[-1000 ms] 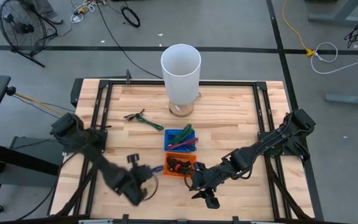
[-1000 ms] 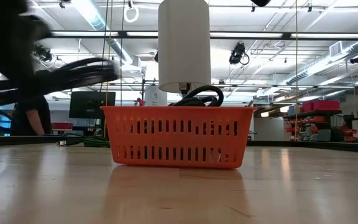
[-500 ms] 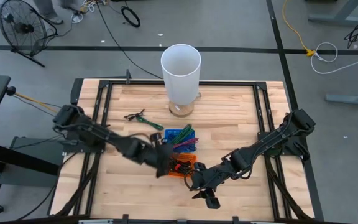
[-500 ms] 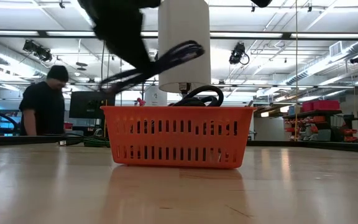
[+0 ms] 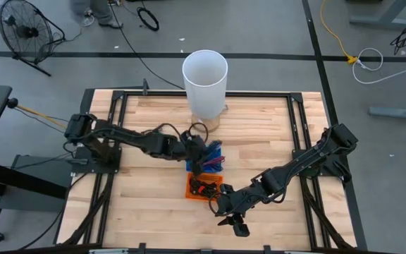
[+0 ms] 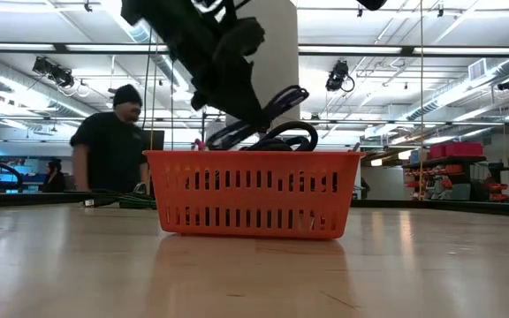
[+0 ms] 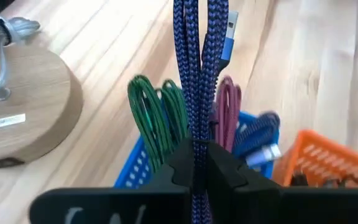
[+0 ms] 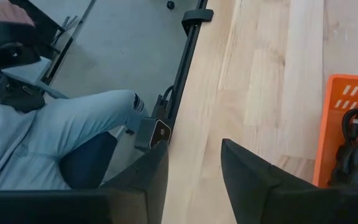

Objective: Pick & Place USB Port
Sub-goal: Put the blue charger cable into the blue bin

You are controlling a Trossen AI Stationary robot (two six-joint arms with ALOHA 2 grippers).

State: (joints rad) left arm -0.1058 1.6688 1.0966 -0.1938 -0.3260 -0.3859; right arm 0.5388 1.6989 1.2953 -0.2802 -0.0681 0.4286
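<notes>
My left gripper [image 5: 197,150] is shut on a folded blue braided USB cable [image 7: 197,68] and hovers over the blue basket [image 5: 210,161], which holds green, pink and blue cables [image 7: 157,115]. The cable's blue plug [image 7: 229,30] shows past the fingers. In the low view the same gripper [image 6: 228,75] is above the orange basket [image 6: 254,194]. The orange basket [image 5: 204,187] holds dark cables. My right gripper [image 5: 234,223] waits open near the table's front edge, its fingers [image 8: 135,180] around nothing. My left gripper pinches the folded cable's strands [image 7: 197,149] between its two fingers, several strands side by side. The fingers slant down from the table's left side and lie along the cable. The cable is lifted clear, with loops [image 6: 277,104] sticking out beyond the fingers above the baskets.
A tall white cylinder [image 5: 205,77] on a round wooden base [image 7: 17,109] stands at the table's far middle, just beyond the blue basket. A person [image 6: 113,141] stands in the room behind the table. Bare wood lies left and right of the baskets.
My left gripper has swung from the table's near left part toward the right and far edge, turning as it went, and is now over the blue basket. The blue cable has travelled with it, clear of the table.
</notes>
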